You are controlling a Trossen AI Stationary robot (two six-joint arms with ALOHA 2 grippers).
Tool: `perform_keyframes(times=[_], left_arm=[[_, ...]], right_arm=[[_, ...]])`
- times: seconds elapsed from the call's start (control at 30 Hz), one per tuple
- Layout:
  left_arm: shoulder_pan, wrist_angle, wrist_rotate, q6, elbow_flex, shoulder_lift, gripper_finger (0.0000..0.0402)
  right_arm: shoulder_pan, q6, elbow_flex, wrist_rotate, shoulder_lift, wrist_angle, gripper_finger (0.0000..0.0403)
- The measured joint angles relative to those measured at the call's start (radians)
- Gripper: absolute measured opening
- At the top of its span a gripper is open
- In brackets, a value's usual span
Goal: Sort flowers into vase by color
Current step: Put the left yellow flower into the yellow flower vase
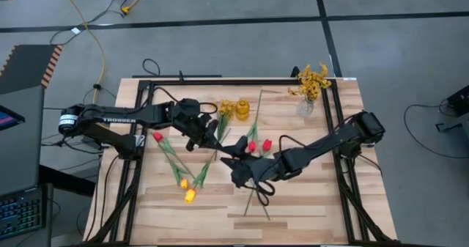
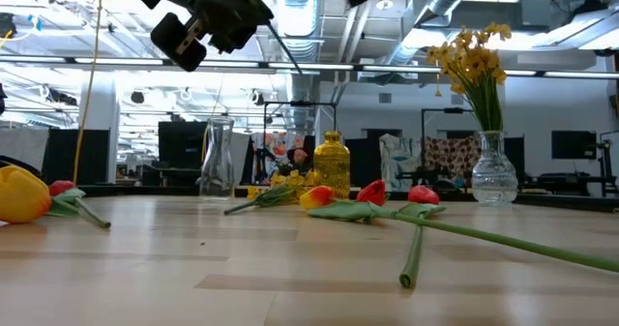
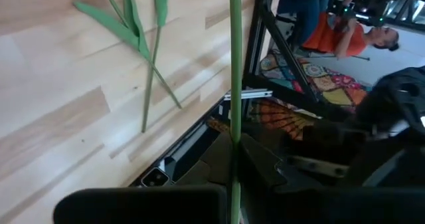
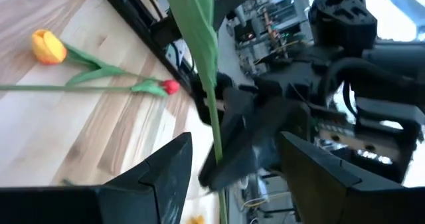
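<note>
From above, we see our left gripper (image 1: 196, 130) and our right gripper (image 1: 242, 163) close together over the middle of the table (image 1: 322, 203). A long green stem (image 1: 223, 146) runs between them. Red tulips (image 1: 258, 146) lie just beside the right gripper. Two yellow tulips (image 1: 190, 196) and one more red tulip (image 1: 157, 137) lie on the left side. A yellow vase (image 1: 242, 109) stands at the back. A clear vase (image 1: 305, 106) at the back right holds yellow sprays (image 1: 314, 78).

From table height, we see a gripper (image 2: 208, 21) up high with the thin stem (image 2: 285, 50) slanting down from it. We cannot tell here which arm it is. Red tulips (image 2: 392, 195) lie on the wood, and another clear vase (image 2: 217, 157) stands empty.

From the left wrist, the stem (image 3: 234, 84) runs straight up from between our fingers. We think they pinch it, but the tips are hidden.

From the right wrist, our fingers (image 4: 166, 167) are spread apart. The stem and a leaf (image 4: 199, 44) pass through the gap, not squeezed.

We think a flower like this is very light and bendy. The stem is thin and smooth, so it may slip or swing. The head and leaves are soft and may crush. We would take hold on the bare stem, near the middle, and squeeze gently.
</note>
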Motion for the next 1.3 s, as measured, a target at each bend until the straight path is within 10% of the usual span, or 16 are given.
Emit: perform_keyframes(times=[0.37, 1.3], left_arm=[[-0.034, 0.007, -0.029, -0.013, 0.0, 0.0, 0.0002], [-0.035, 0.007, -0.036, 0.012, 0.0, 0.0, 0.0002]], right_arm=[[-0.008, -0.104, 0.0, -0.045, 0.079, 0.162, 0.0238], [-0.039, -0.049, 0.0, -0.105, 0.078, 0.157, 0.0044]])
